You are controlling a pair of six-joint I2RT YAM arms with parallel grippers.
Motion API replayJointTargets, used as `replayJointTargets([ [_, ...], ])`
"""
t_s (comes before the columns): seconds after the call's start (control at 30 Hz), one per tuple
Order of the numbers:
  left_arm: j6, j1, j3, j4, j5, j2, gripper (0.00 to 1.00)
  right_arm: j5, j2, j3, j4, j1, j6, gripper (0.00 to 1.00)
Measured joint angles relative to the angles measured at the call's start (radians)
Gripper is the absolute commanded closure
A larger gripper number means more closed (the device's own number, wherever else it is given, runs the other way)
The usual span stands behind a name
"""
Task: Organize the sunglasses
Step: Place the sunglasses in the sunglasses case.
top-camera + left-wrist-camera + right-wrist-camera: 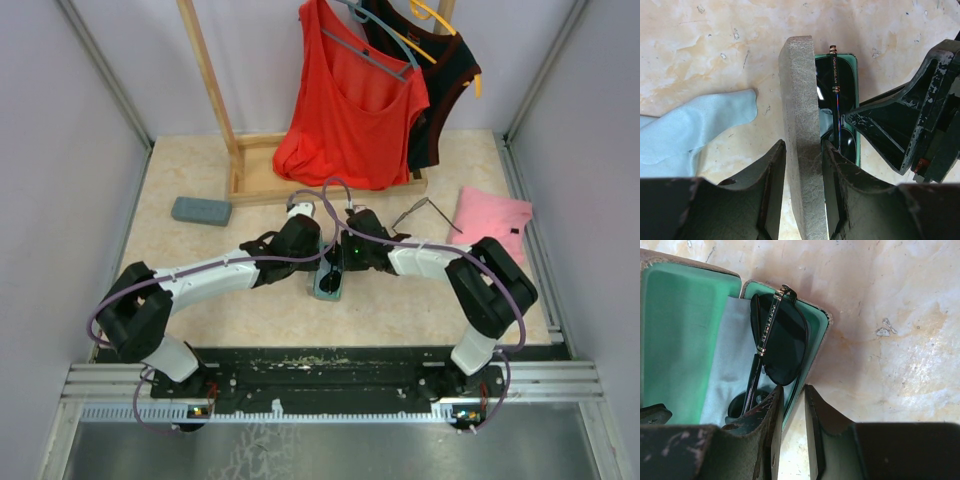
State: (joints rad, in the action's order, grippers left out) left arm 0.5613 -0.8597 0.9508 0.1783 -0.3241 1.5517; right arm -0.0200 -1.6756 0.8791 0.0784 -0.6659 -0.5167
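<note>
**Top view.** The left gripper [314, 258] and the right gripper [345, 262] meet at mid-table over an open grey oblong glasses case [328, 286] with a green lining. Beyond the right arm, a loose pair of thin dark wire-framed sunglasses [425, 213] lies on the beige marbled tabletop [200, 300], just beside a pink folded cloth [493, 222]. A closed grey oblong case [200, 210] lies well to the left. At the back, a red sleeveless top [350, 110] and a black top [445, 80] hang from a pale wooden rack [205, 80].

**Left wrist view.** The left gripper [802, 150] is clamped on the case's felt-grey lid [799, 90], which stands upright with one finger pressed against each face. Right of the lid, a folded pair of dark-lensed sunglasses [836, 80] lies in the green tray. The right gripper [875, 131] reaches in from the right. A light blue wiping cloth [700, 127] lies on the tabletop left of the lid.

**Right wrist view.** The folded pair [782, 345] rests inside the tray on a pale blue lining cloth [730, 355], its slim banded arm uppermost. The right gripper [794, 396] has its fingers close together, one inside the tray and one outside, straddling the tray's rim [822, 332]. I cannot tell whether they actually pinch the rim.
</note>
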Motion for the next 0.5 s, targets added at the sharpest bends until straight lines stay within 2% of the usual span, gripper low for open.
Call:
replayJointTargets([
  [0.4, 0.000, 0.000, 0.000, 0.000, 0.002, 0.000, 0.59, -0.004, -0.016, 0.010, 0.000, -0.005, 0.000, 0.73],
  [0.5, 0.000, 0.000, 0.000, 0.000, 0.002, 0.000, 0.59, -0.003, -0.022, 0.018, 0.007, -0.006, 0.000, 0.79],
])
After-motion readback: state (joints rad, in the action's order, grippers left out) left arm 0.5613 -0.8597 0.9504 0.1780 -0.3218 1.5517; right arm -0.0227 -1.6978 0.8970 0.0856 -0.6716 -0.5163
